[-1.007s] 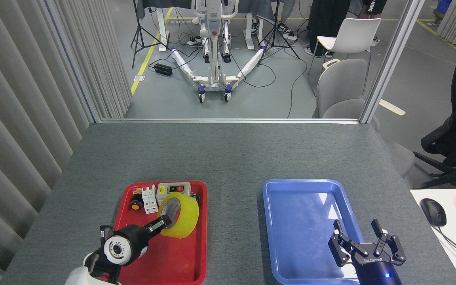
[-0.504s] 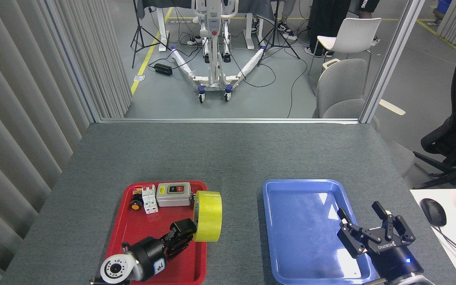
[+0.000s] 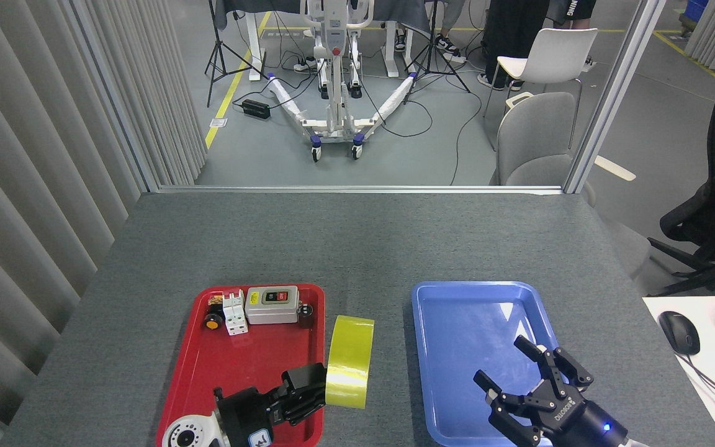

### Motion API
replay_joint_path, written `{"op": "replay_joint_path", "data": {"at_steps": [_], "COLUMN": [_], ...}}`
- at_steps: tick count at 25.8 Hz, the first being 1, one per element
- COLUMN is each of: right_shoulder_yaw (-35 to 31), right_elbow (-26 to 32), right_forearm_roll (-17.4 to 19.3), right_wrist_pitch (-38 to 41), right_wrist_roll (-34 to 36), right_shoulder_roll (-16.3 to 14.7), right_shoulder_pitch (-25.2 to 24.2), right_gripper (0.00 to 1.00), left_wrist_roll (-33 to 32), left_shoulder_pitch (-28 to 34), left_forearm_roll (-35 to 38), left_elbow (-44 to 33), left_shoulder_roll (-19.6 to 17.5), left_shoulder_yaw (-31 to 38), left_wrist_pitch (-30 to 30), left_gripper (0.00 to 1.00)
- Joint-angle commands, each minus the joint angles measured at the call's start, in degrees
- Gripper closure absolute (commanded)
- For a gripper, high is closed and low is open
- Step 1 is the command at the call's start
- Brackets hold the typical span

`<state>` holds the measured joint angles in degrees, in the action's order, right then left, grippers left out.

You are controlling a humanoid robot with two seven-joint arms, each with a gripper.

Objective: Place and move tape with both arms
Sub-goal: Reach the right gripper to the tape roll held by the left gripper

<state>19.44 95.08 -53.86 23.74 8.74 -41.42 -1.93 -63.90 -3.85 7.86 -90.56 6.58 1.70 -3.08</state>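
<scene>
The tape [image 3: 350, 361], a wide yellow roll seen edge-on, is held in the air between the red tray [image 3: 208, 360] and the blue tray [image 3: 457, 310], just past the red tray's right rim. My left gripper [image 3: 315, 390] is shut on the tape's left side, its black fingers [image 3: 301, 380] reaching in from the lower left over the red tray. My right gripper [image 3: 511, 367] is open over the near part of the blue tray, fingers [image 3: 559, 365] spread and pointing up and left, with nothing between them.
A grey switch box [image 3: 272, 305], a white breaker [image 3: 233, 314] and small parts lie at the far end of the red tray. A desk with a mouse [image 3: 679, 331] sits at the right. Chairs and a wheeled stand are beyond the table's far edge.
My left gripper carried the tape rightward off the red tray toward the gap between trays, turning it edge-on. My right gripper swung left and tilted over the blue tray.
</scene>
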Motion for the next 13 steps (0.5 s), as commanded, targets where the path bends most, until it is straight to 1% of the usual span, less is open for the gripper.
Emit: {"op": "replay_joint_path", "data": {"at_steps": [1, 3, 6, 8, 9, 13], "right_shoulder_yaw": [5.52, 8.25, 12.56, 15.54, 16.07, 16.16], "right_elbow": [0.28, 0.19, 0.02, -0.07, -0.69, -4.55], "right_forearm_roll": [1.48, 2.45, 6.75, 8.25, 8.51, 8.42], "right_wrist_pitch": [5.53, 7.64, 9.66, 10.01, 9.92, 10.01], "right_wrist_roll": [1.19, 1.28, 0.93, 0.84, 0.84, -0.92], "right_shoulder_roll": [-4.9, -5.87, -5.25, -4.64, -3.5, 2.92], "right_shoulder_pitch": [2.46, 4.75, 8.7, 11.43, 12.48, 15.12], "right_gripper": [0.0, 0.0, 0.0, 0.0, 0.0, 0.0], "left_wrist_roll": [-2.81, -2.99, -3.25, -3.25, -3.25, -3.51], "left_shoulder_pitch": [0.42, 0.33, 0.33, 0.33, 0.33, 0.33], "left_forearm_roll": [-2.23, -2.32, -2.41, -2.06, -2.06, -2.32], "left_elbow": [-0.05, -0.05, 0.04, 0.39, 0.39, 0.39], "left_shoulder_roll": [0.1, 0.1, 0.01, 0.1, 0.01, -0.17], "left_shoulder_yaw": [0.24, 0.32, 0.5, 0.85, 1.2, 2.08], "left_wrist_pitch": [-0.17, -0.17, -0.61, -2.1, -2.89, -3.25], "left_gripper": [1.0, 1.0, 1.0, 1.0, 1.0, 1.0]}}
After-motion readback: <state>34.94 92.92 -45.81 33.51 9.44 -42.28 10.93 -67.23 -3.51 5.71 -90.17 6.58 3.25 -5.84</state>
